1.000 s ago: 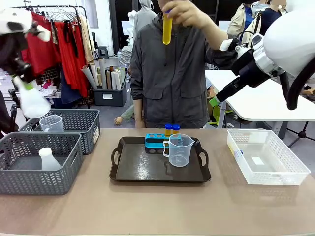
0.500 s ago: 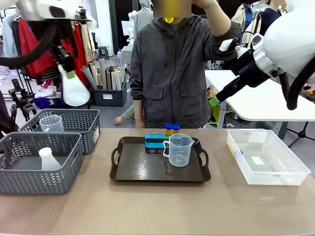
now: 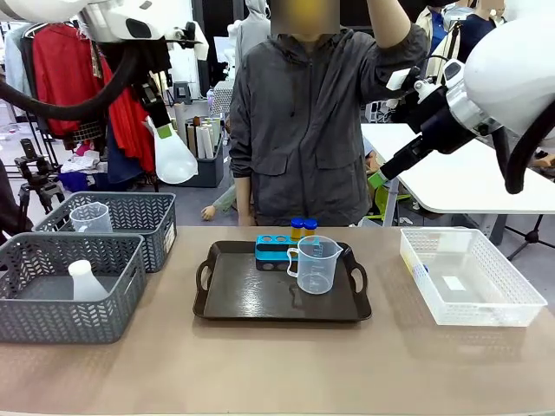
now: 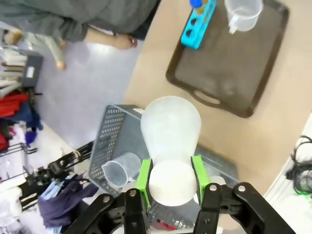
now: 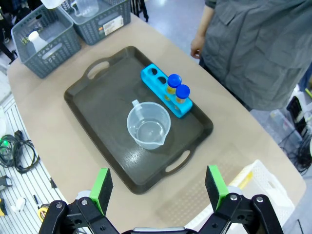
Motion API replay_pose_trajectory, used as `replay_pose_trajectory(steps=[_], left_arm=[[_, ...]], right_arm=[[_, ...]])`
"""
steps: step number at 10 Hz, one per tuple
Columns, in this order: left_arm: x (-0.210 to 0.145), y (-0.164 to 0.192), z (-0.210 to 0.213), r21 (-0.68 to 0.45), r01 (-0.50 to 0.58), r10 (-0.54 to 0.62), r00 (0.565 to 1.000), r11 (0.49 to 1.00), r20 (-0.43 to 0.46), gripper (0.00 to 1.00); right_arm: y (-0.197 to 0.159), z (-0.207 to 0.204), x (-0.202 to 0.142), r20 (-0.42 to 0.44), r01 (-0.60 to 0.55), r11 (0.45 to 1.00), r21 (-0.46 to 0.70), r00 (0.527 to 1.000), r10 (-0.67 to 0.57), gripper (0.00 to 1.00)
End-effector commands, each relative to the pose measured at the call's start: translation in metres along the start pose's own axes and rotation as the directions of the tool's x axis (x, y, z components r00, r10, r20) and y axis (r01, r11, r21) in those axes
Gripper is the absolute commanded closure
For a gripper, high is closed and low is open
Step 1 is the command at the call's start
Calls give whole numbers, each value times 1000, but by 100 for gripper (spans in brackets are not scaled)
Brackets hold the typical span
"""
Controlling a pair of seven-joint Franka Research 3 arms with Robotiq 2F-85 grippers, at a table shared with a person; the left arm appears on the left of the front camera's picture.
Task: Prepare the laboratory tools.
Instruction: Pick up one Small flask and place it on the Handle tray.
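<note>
Alt text: shared tabletop seen across toward a person in a grey jacket standing at the far edge.

High above the far left corner, left gripper (image 3: 160, 130), fingers part-way closed with green pads clamped on the narrow neck of a translucent white conical flask (image 3: 173, 160), wide base tilted down and toward the middle.

Below it, along the left edge, two grey mesh baskets (image 3: 52, 308), one with another white flask (image 3: 85, 282), the other with a clear beaker (image 3: 90, 217).

At the middle, nearer the far edge, a black handled tray (image 3: 251, 299). On the tray's far side, a blue tube rack (image 3: 273, 251) with two blue-capped yellow tubes (image 3: 303, 227); just in front, a clear measuring beaker (image 3: 317, 264), upright.

By the right edge, a white basket (image 3: 468, 277).

Right gripper (image 5: 158, 187) raised well above the tray, fingers spread wide, nothing between them.
</note>
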State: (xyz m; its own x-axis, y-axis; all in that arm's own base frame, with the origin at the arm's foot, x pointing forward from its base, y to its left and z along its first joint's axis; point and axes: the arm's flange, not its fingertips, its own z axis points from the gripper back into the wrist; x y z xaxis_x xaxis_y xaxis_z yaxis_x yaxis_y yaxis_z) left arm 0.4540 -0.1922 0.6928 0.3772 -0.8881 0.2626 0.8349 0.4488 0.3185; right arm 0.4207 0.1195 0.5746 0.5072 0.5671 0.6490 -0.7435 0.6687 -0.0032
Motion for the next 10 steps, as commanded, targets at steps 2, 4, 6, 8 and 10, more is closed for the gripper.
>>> replay_pose_trajectory(steps=[2, 4, 6, 8, 10], left_arm=[[0, -6, 1, 23, -16, 17, 1000, 1000, -24, 100], [0, -6, 1, 23, -16, 17, 1000, 1000, -24, 100], [18, -9, -5, 6, 58, -58, 997, 998, -41, 100], [55, -15, -21, -41, 162, -164, 985, 986, -59, 100], [82, -22, -51, -108, 236, -245, 967, 966, -72, 100]], right_arm=[[-1, 0, 1, 15, 2, 1000, 15, 1000, -2, 0], [-1, 0, 1, 15, 2, 1000, 15, 1000, -2, 0], [-1, 0, 1, 15, 2, 1000, 15, 1000, -2, 0], [-1, 0, 1, 15, 2, 1000, 15, 1000, -2, 0], [-1, 0, 1, 15, 2, 1000, 15, 1000, -2, 0]])
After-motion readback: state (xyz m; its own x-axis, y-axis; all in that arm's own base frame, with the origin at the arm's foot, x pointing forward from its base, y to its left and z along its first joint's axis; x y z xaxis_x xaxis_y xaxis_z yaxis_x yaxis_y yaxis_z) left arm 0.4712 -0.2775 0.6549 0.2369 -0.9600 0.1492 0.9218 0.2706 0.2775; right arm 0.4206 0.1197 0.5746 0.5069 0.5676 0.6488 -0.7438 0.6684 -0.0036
